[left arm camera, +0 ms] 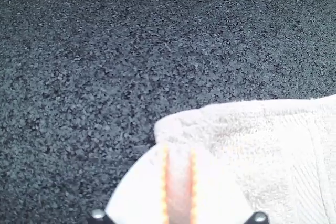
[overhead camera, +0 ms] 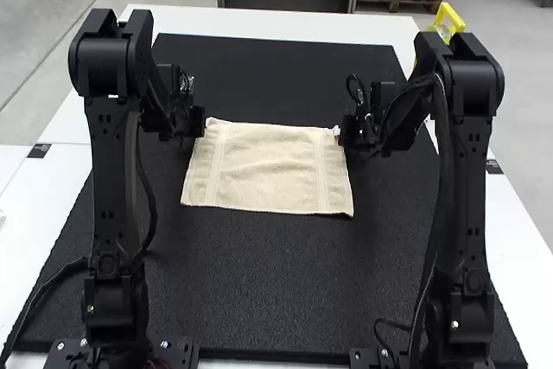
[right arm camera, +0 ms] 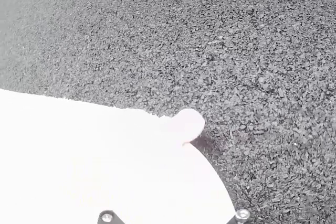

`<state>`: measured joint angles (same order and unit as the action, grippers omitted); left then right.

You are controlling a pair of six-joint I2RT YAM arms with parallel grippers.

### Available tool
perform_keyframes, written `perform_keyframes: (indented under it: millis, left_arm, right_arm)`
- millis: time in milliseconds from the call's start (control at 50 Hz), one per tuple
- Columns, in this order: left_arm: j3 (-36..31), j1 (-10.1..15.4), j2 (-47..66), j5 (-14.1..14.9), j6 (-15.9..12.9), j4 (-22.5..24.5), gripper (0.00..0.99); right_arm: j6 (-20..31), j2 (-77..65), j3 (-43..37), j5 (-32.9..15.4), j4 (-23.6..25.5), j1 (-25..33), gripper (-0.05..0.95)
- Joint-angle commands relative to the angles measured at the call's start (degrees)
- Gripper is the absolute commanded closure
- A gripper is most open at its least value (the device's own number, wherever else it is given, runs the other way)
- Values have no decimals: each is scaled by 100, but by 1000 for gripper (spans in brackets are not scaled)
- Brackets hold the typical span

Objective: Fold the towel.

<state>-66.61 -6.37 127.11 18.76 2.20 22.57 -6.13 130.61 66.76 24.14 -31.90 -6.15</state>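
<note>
Claw of the left arm sits right at one far corner of the towel, and from where I'm standing I can't tell whether it has clamped down on the cloth. Across from it, the right arm's claw is at the other far corner, where a small rounded bit of cloth pokes up beside it; I can't make out its grip either.

Between the two claws the towel lies spread, looking like a single layer, its far edge running from one claw to the other. A woven band crosses it close by the left claw's side, with a second band toward the right one. The opposite edge lies back toward the arms' bases, fairly straight and flat on the black mat. Mat reaches well past the claws on the far side, and beyond that comes the white bench.

I'd say this is the start of the first fold, with the corners being taken. Next, both claws need a sure pinch, then a level lift together, bringing the far edge back over the near one. If one corner slips, I'd expect the fold to come out skewed.
</note>
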Motion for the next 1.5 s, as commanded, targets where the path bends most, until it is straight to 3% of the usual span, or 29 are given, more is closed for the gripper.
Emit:
perform_keyframes:
  millis: [0, 440, 960, 1480]
  left_arm:
    - [-151, -66, 139, 163, 88, 72, 970]
    - [-142, -75, 104, 338, 176, 55, 970]
    - [-80, -295, -266, 488, 149, -174, 970]
    - [25, -295, -705, 664, 132, -332, 970]
  right_arm:
    - [-46, 158, -137, 267, 8, -88, 918]
    - [-46, 141, -181, 328, 0, -18, 918]
    - [-99, -255, -348, 495, 0, 88, 920]
    - [-187, -694, -515, 636, -167, 149, 920]
